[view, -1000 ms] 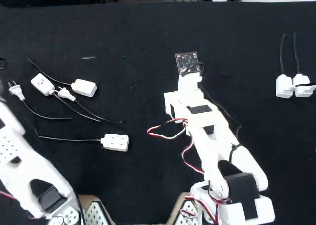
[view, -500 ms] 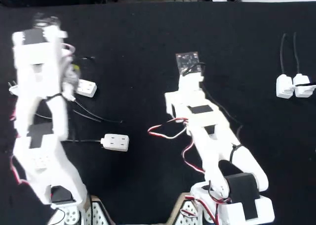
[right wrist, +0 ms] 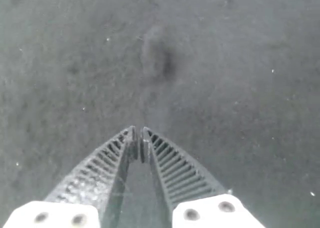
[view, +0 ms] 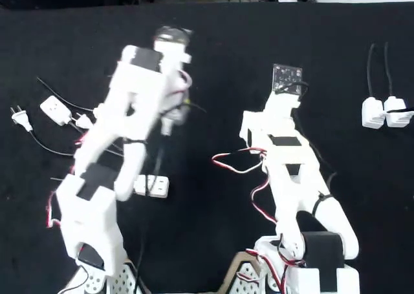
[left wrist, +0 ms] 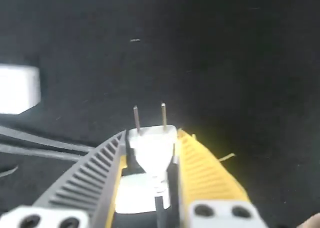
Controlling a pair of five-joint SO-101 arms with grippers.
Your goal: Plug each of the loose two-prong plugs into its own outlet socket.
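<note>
White plastic sits in the grip of the left hand [left wrist: 151,137]: we see a two-prong plug [left wrist: 152,150] clamped between its two fingers. The prongs [left wrist: 163,117] poke out past the fingertips, and the cord runs back between the fingers. Off to the left of the prongs an outlet socket [left wrist: 17,89] lies on the black bench [left wrist: 240,47], well apart from the plug.

From above, we find the left arm stretched out over the bench. A socket block [view: 154,186] lies just beside its lower part. A small socket [view: 55,110] and a loose plug [view: 19,118] lie near the bench's left edge. Two white blocks [view: 374,112] with black cords lie touching at the far right.

Our right hand [right wrist: 138,138] has its fingers pressed together on nothing, over bare black cloth.
</note>
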